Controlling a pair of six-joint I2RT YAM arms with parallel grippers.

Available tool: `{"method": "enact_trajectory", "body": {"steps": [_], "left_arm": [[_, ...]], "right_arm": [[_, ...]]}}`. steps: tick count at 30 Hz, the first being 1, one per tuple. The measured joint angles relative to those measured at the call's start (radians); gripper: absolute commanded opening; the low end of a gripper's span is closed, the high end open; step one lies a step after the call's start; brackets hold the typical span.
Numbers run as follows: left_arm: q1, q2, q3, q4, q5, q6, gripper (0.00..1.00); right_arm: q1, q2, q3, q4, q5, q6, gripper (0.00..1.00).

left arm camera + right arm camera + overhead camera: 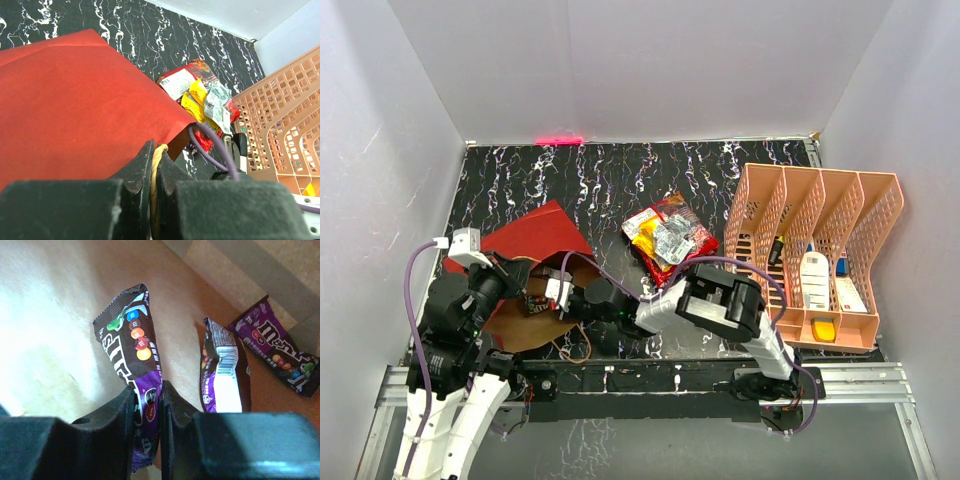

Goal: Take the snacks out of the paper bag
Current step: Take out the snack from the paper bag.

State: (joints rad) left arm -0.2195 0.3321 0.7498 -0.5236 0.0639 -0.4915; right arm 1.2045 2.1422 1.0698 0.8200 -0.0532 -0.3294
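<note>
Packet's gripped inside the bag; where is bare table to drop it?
The widest bare table runs along the back wall, beyond the paper bag and the snack pile. A narrower gap lies between bag and pile. Crowded: the near edge, taken by the right arm, and the right side, filled by the file rack.

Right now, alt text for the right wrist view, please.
The right gripper pinches the lower end of a brown-and-purple candy packet inside the paper bag. Two more purple packets lie nearby on its brown inside.
</note>
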Motion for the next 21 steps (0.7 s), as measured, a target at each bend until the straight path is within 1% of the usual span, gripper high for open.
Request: {"method": "enact_trajectory", "body": {"steps": [2,6,9,14,17,19,21], "left_arm": [[0.000,0.005,0.000,0.000,0.000,0.000,0.00],[0.001,0.014,0.000,0.000,0.000,0.000,0.00],[0.002,0.018,0.000,0.000,0.000,0.000,0.00],[0.002,0.021,0.000,0.000,0.000,0.000,0.00],[0.002,0.026,0.000,0.000,0.000,0.000,0.00],[0.002,0.031,0.000,0.000,0.000,0.000,0.00],[0.002,0.034,0.000,0.000,0.000,0.000,0.00]], "right_arm": [[0.006,-0.043,-0.015,-0.013,-0.002,0.013,0.12],[0.013,-0.160,-0.065,-0.017,-0.011,0.048,0.12],[0.013,-0.262,-0.135,-0.011,-0.034,0.089,0.11],[0.012,-0.489,-0.378,-0.021,-0.062,0.151,0.09],[0.012,-0.632,-0.510,-0.095,-0.051,0.184,0.09],[0.014,-0.766,-0.595,-0.188,-0.019,0.201,0.08],[0.014,-0.906,-0.640,-0.301,0.043,0.214,0.08]]}}
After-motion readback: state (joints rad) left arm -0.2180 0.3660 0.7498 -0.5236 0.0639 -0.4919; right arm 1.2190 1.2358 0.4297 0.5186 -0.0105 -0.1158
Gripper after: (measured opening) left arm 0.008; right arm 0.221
